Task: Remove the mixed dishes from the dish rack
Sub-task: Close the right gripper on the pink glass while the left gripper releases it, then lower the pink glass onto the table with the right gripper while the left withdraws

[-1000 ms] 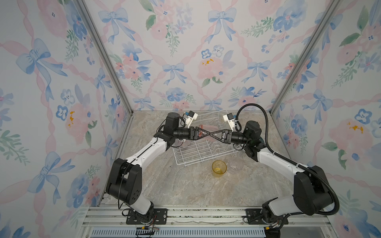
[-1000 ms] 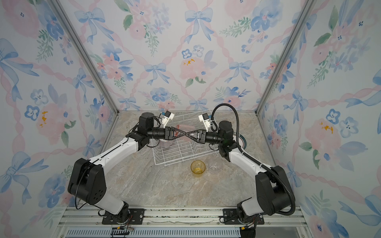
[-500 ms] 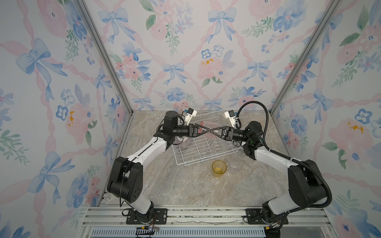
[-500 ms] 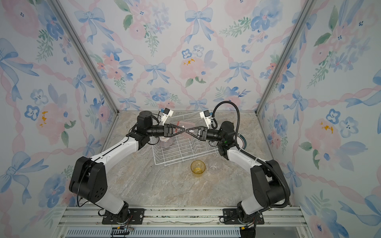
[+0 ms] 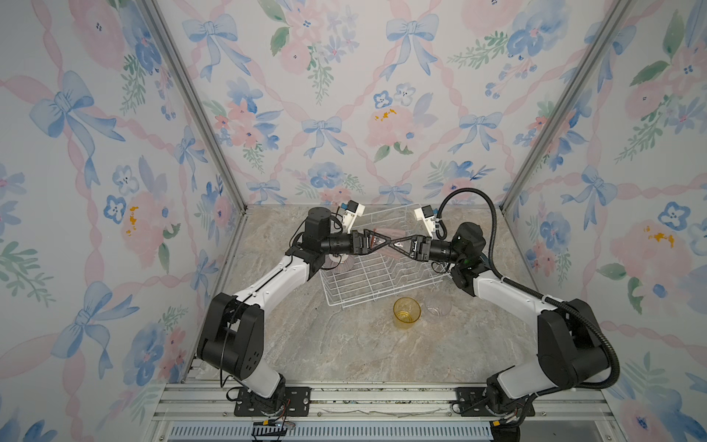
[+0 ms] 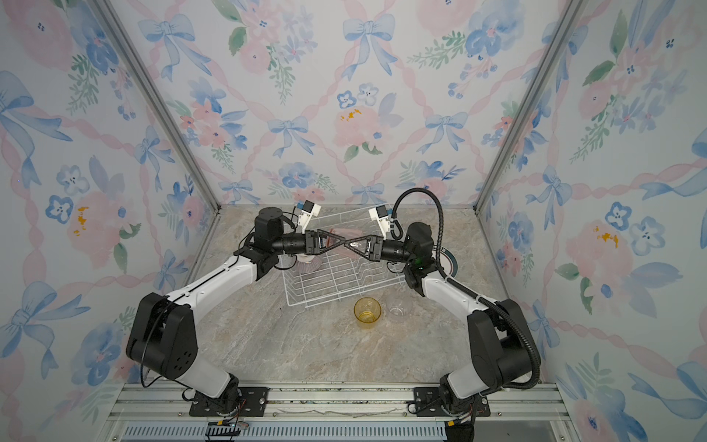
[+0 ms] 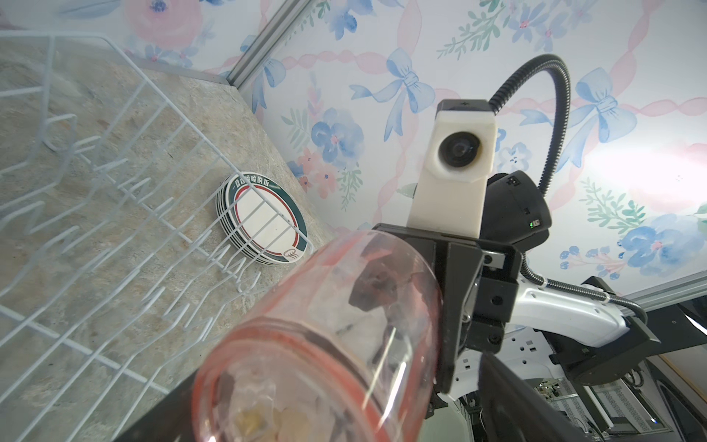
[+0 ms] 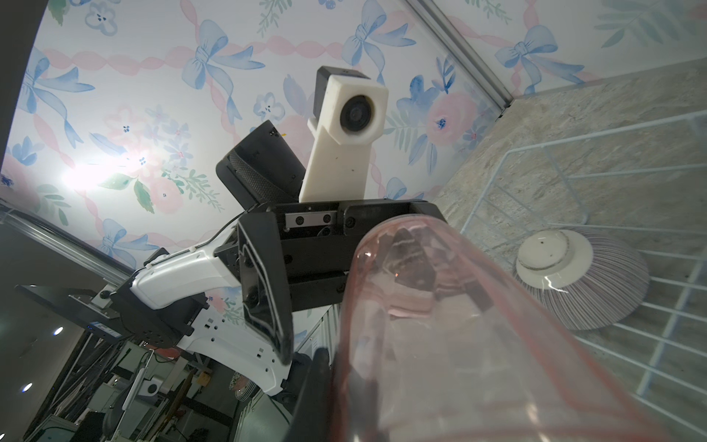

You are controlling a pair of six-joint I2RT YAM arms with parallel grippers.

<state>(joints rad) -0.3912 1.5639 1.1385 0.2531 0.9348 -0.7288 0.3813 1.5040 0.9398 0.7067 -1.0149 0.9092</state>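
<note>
Left wrist view shows the pink tumbler [image 7: 325, 336] lying sideways in the air above the dish rack [image 7: 114, 214]. The closed right end effector [image 5: 399, 244] pinches its thin wall at the mouth end, and the left end effector [image 5: 382, 241] stands spread wide at its base end. It looks light, smooth and brittle, so on a single wall pinch it may swing or slip. A deeper bite over the rim seems safer. Yellow tumbler [image 5: 407, 313] and clear tumbler [image 5: 438, 306] stand on the surface nearby.

yellow tumbler [image 5: 407, 312] stands beside dish rack [image 5: 363, 281].
</note>
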